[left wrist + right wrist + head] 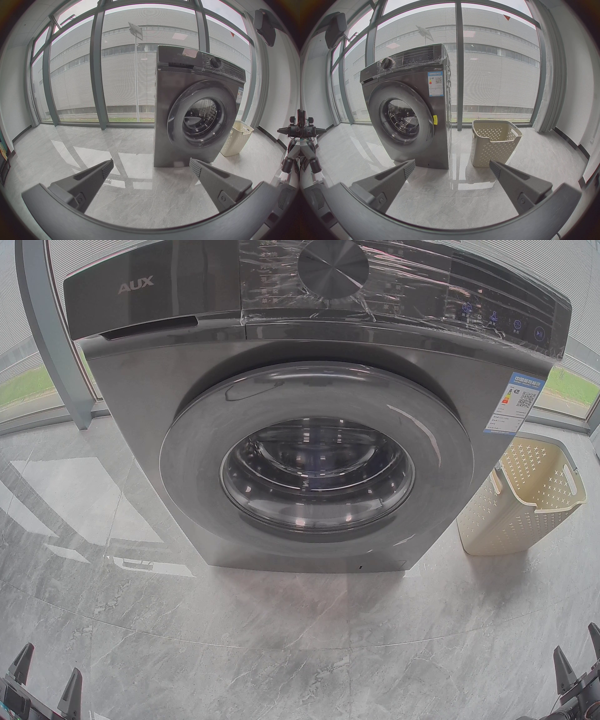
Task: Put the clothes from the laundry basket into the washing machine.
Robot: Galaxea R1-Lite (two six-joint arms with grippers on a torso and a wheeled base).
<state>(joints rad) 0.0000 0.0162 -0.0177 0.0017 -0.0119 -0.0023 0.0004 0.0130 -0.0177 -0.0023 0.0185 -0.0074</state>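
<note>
Your left gripper [150,162] and right gripper [451,162] are both spread wide, holding nothing, low over the grey tiled floor [456,200]. Washing machine [406,118], door shut, stands ahead of both. Laundry basket [493,143] stands beyond the right gripper, beside the machine. Window wall [500,68] behind.

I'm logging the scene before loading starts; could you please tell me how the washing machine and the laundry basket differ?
The washing machine is dark grey and glossy; the laundry basket is cream and perforated. The machine's round door is shut; the basket is open-topped. The machine stands much taller than the basket. Both stand on the floor, side by side.
</note>
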